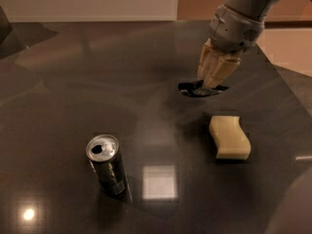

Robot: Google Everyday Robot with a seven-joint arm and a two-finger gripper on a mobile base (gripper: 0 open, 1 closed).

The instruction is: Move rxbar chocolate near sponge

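The rxbar chocolate (191, 88), a small flat black bar, is held above the table's far right in my gripper's fingertips. My gripper (208, 85) points down onto it, its pale fingers (216, 68) close together and shut on the bar's right end. The sponge (229, 136), a pale yellow block with wavy sides, lies on the table a short way nearer to the camera and slightly right of the bar, apart from it.
A dark can with a silver top (106, 164) stands upright at the front left. The dark glossy table (73, 91) carries bright light reflections near the front. Its right edge (285, 82) runs close to the gripper. A blurred part of the robot fills the bottom right corner.
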